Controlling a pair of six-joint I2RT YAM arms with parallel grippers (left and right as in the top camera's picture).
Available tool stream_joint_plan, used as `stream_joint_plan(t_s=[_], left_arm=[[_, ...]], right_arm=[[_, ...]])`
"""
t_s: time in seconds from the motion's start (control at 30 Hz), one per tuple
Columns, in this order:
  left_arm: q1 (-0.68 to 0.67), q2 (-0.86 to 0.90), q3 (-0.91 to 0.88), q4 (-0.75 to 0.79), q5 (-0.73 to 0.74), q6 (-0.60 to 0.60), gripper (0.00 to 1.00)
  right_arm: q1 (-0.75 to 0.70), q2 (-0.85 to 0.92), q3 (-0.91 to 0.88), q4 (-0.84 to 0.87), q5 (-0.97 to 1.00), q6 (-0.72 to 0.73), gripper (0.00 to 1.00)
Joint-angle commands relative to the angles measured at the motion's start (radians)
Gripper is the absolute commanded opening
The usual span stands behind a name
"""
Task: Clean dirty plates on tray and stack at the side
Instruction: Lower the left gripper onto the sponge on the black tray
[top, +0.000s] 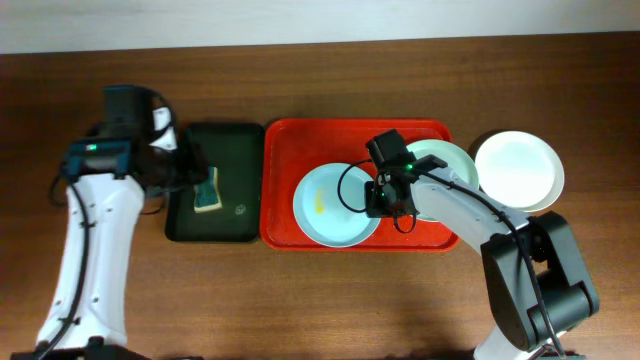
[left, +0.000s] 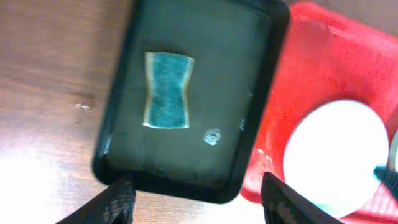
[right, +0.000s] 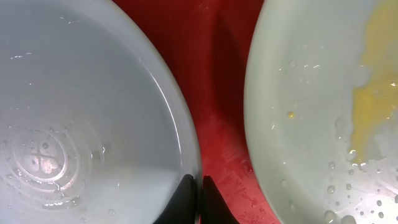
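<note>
Wooden table (top: 300, 300); red tray (top: 285, 160); right jaws pinch blue plate (top: 330, 218) rim; left jaws wide open.

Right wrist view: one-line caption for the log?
Right gripper pinches rim of the pale blue round plate beside the yellow-smeared pale mint round plate on the red plastic tray.

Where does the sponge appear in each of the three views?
Overhead: the sponge lies left of centre, in the dark tray.
Left wrist: the sponge is upper left of centre, in the same dark tray.
Right wrist: not in it.
Shared landmark: the red tray, visible in all three.
</note>
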Motion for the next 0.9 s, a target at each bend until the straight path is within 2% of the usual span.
stream_joint_plan(t_s=[0.0,0.1,0.13,0.27,0.4,0.7,0.73,0.87], left_arm=[[-0.085,0.051,-0.025,0.002,-0.124,0.04,0.52],[-0.127,0.08,-0.025,-0.008,-0.128,0.039,0.54],[-0.137,0.082,-0.025,-0.013,-0.129,0.039,0.61],[-0.142,0.089,-0.027,0.017,-0.184,0.043,0.65],[-0.142,0.118,-0.027,0.037,-0.208,0.035,0.59],[-0.084,0.291,-0.027,0.12,-0.2,-0.013,0.57],[-0.062,0.313,-0.027,0.127,-0.169,-0.013,0.52],[-0.008,0.369,-0.027,0.142,-0.101,-0.005,0.44]], right_arm=[[0.005,-0.016,0.0,-0.008,0.017,0.001,0.04],[0.003,-0.016,0.0,-0.013,0.027,0.0,0.04],[0.003,-0.016,0.0,-0.013,0.028,-0.003,0.04],[0.003,-0.016,0.0,-0.012,0.027,-0.003,0.04],[0.003,-0.016,0.0,-0.012,0.027,-0.003,0.04],[0.004,-0.016,0.0,-0.013,0.027,-0.003,0.04],[0.003,-0.016,0.0,-0.013,0.027,-0.003,0.04],[0.003,-0.016,0.0,-0.011,0.027,-0.003,0.04]])
